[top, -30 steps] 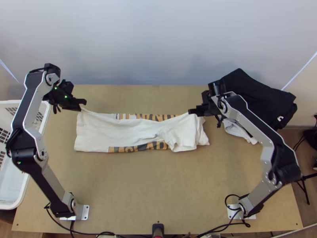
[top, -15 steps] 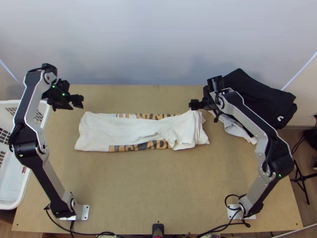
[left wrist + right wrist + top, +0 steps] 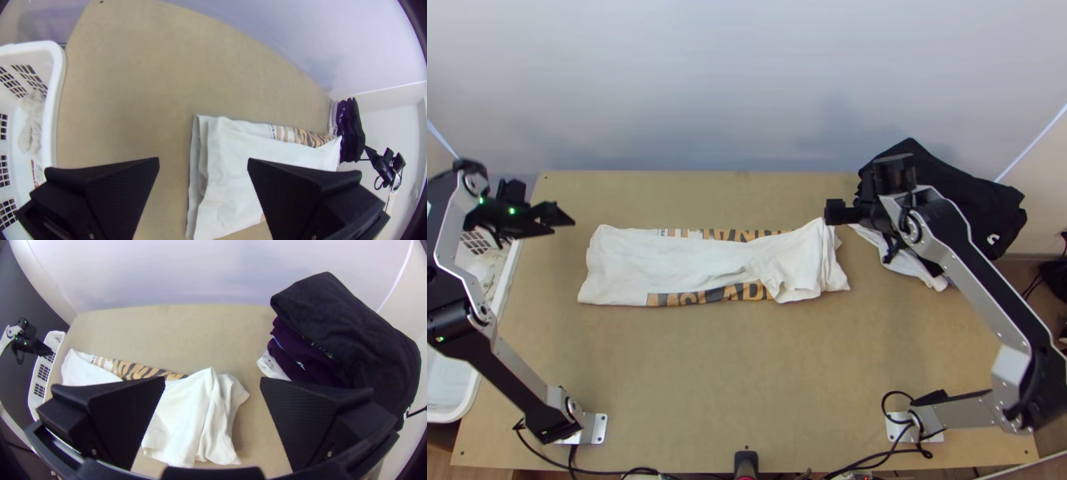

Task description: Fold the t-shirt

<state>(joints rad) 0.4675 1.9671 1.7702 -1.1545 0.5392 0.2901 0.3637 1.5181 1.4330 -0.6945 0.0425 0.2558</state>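
The white t-shirt [image 3: 667, 260] lies folded into a long strip across the table, its orange-and-black print showing along both long edges and its right end rumpled. Off the strip's left end is my left gripper [image 3: 565, 220], clear of the cloth; in its wrist view the left gripper [image 3: 203, 166] is open, holding nothing, with the shirt [image 3: 235, 178] beyond. My right gripper [image 3: 829, 211] is over the shirt's rumpled right end. Seen from its own wrist, the right gripper [image 3: 212, 384] is wide open above the shirt's end [image 3: 191, 418], no cloth between its fingers.
At the table's back right lies a pile of dark folded clothes [image 3: 939, 192] with a whitish cloth [image 3: 899, 260] under it. A white basket [image 3: 463, 408] stands along the left edge, with some pale cloth [image 3: 31, 129] inside.
My left gripper has let go of the shirt's left back corner and moved left. My right gripper has opened, released the other end and shifted slightly right. The released corners have settled a little.
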